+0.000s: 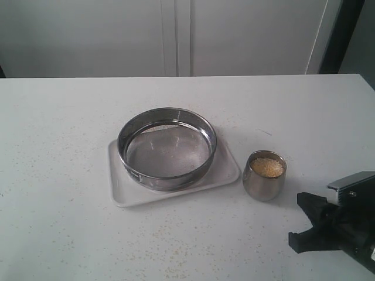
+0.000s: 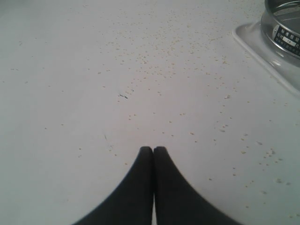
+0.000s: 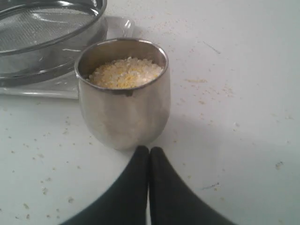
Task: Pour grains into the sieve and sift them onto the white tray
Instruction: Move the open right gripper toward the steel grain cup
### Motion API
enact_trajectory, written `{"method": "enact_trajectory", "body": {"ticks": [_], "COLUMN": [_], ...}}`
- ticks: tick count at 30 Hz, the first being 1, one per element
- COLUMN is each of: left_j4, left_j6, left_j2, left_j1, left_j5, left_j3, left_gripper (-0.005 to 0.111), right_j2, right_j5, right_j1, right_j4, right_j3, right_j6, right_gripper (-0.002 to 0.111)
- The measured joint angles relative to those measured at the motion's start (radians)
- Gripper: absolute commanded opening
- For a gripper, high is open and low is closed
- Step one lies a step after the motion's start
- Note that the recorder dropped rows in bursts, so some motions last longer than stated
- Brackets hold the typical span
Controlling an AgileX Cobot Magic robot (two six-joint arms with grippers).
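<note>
Sieve (image 1: 167, 149) on white tray (image 1: 225, 170); steel cup (image 1: 263, 187) w/ grains (image 1: 267, 167) beside

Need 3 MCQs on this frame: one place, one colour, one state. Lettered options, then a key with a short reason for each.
1. Where is the sieve?
A flat on the bare table
B flat on the white tray
C tipped on its edge

2. What colour are the grains in the steel cup?
A golden-yellow mixed with pale beige
B dark brown
C green

3. How is the right gripper?
A wide open
B shut on the cup
C shut, holding nothing

Key:
1 B: the tray's rim shows left, right and in front of the sieve's base.
2 A: the right wrist view shows yellow and whitish bits heaped in the cup.
3 C: the jaws touch each other just short of the cup, with nothing between them.
</note>
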State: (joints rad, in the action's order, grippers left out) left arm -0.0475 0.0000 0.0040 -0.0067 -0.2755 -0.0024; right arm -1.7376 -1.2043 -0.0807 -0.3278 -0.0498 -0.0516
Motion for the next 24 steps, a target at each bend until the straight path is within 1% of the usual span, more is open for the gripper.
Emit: {"method": "enact_trajectory", "body": {"ticks": [2, 4, 6, 7, 8, 10, 14, 24], "left_j4": [0.0, 0.0, 0.0, 0.0, 0.0, 0.0, 0.0, 0.0], "left_j6": [0.0, 0.0, 0.0, 0.0, 0.0, 0.0, 0.0, 0.0], "left_j2": [0.0, 0.0, 0.0, 0.0, 0.0, 0.0, 0.0, 0.0], "left_j1": [0.0, 0.0, 0.0, 0.0, 0.0, 0.0, 0.0, 0.0], "left_j5": [0.0, 0.0, 0.0, 0.0, 0.0, 0.0, 0.0, 0.0], "left_j3": [0.0, 0.0, 0.0, 0.0, 0.0, 0.0, 0.0, 0.0], "left_gripper": [0.0, 0.0, 0.0, 0.0, 0.0, 0.0, 0.0, 0.0], "right_j2": [-0.028, -0.04, -0.043, -0.043, -0.043, -0.043, -0.044, -0.079], "right_j5": [0.0, -0.001, -0.002, -0.002, -0.002, -0.002, -0.002, -0.005], "right_j1": [0.0, 0.0, 0.0, 0.0, 0.0, 0.0, 0.0, 0.0], "right_j4": [-0.006, -0.031, -0.068, -0.084, -0.101, -0.105, -0.107, -0.116], "right_j3": [-0.014, -0.025, -0.037, -0.041, -0.045, -0.046, -0.046, -0.095], "right_j6": [-0.007, -0.01, -0.01, -0.012, -0.02, -0.044, -0.079, -0.079], "right_gripper": [0.0, 0.009, 0.034, 0.059, 0.08, 0.094, 0.094, 0.094]}}
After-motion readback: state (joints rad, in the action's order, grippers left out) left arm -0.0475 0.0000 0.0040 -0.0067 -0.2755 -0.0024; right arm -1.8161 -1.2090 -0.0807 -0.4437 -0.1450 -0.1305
